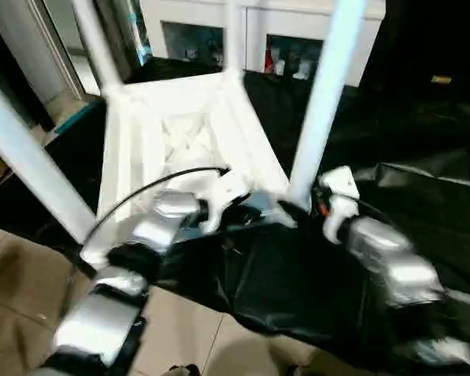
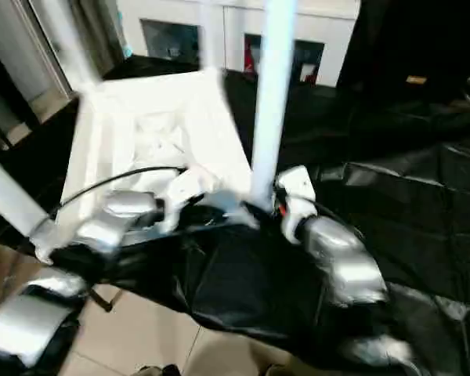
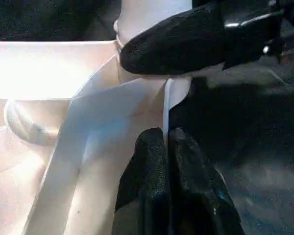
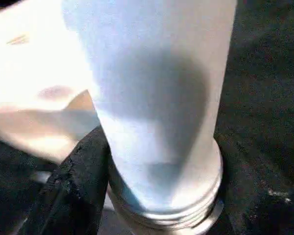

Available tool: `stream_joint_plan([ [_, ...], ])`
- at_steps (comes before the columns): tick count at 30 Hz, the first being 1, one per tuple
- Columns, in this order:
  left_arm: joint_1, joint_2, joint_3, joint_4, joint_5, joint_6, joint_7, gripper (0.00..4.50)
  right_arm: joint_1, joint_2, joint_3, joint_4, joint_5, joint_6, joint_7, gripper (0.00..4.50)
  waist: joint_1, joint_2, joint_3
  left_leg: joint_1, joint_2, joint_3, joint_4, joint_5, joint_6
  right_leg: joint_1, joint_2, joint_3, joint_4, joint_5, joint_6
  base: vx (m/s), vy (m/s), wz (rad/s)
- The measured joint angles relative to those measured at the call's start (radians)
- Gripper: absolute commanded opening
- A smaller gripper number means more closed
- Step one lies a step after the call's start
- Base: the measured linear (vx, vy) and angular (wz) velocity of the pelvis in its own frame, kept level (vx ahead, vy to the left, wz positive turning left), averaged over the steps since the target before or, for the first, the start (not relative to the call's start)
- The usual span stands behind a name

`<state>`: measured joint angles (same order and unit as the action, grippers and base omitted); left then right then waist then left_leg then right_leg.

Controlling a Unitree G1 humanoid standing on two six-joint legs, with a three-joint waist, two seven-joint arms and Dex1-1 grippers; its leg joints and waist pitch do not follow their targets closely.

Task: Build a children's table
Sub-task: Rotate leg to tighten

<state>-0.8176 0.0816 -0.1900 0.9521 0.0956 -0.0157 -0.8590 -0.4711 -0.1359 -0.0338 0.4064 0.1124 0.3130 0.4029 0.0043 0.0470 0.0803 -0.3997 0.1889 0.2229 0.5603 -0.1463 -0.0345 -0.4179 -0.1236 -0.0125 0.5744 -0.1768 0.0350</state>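
The children's table lies upside down, its ribbed white top (image 1: 141,133) on a black sheet, with several white tube legs standing up from the corner sockets. The near right leg (image 1: 323,102) rises from the corner between my two grippers. My left gripper (image 3: 166,142) is shut on the thin rim of the top right beside that corner. My right gripper (image 1: 301,207) sits at the foot of the near right leg. One black finger (image 4: 73,186) presses against the leg just above its ringed end, and the other finger is on the opposite side of the tube.
A crumpled black sheet (image 1: 423,204) covers the floor under and to the right of the table. A white cabinet with glass doors (image 1: 290,47) stands at the back. Bare floor tiles (image 1: 188,329) lie nearest me. A black cable (image 1: 141,192) arcs over my left forearm.
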Motion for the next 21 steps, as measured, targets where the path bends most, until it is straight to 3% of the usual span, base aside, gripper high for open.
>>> stream_joint_plan([
  [3,-0.003,-0.013,0.0,0.008,0.004,-0.001,0.03,0.0,-0.004,0.008,0.0,0.011,-0.009,-0.015,-0.03,2.74,0.001,0.003,-0.001,0.0,-0.001,0.0,-0.001,0.0,0.0,0.0,-0.001,0.0,-0.001,0.0,0.0,0.0,0.0,0.0],
  [4,-0.003,-0.014,0.003,0.009,0.008,-0.002,0.031,0.0,-0.004,0.008,0.0,0.015,-0.01,-0.023,-0.03,3.3,0.001,0.003,-0.001,0.0,-0.001,0.0,-0.002,0.0,0.0,0.0,-0.001,0.0,-0.001,0.0,0.0,0.0,0.0,0.0],
  [11,-0.004,-0.012,0.005,0.006,0.012,-0.01,0.005,0.0,0.009,-0.028,0.005,0.006,-0.009,-0.04,0.062,3.79,0.003,0.003,-0.001,-0.001,-0.002,0.0,-0.004,0.0,0.0,0.0,-0.001,0.0,-0.005,0.0,0.0,0.0,0.0,0.0],
  [21,0.049,0.107,-0.011,-0.068,-0.035,-0.071,-0.325,0.0,0.086,-0.253,0.111,-0.123,0.058,-0.033,0.509,3.79,0.03,0.006,0.0,-0.002,0.003,0.0,-0.006,0.0,0.0,-0.003,0.001,-0.004,0.0,0.004,-0.004,0.0,0.0,0.0],
])
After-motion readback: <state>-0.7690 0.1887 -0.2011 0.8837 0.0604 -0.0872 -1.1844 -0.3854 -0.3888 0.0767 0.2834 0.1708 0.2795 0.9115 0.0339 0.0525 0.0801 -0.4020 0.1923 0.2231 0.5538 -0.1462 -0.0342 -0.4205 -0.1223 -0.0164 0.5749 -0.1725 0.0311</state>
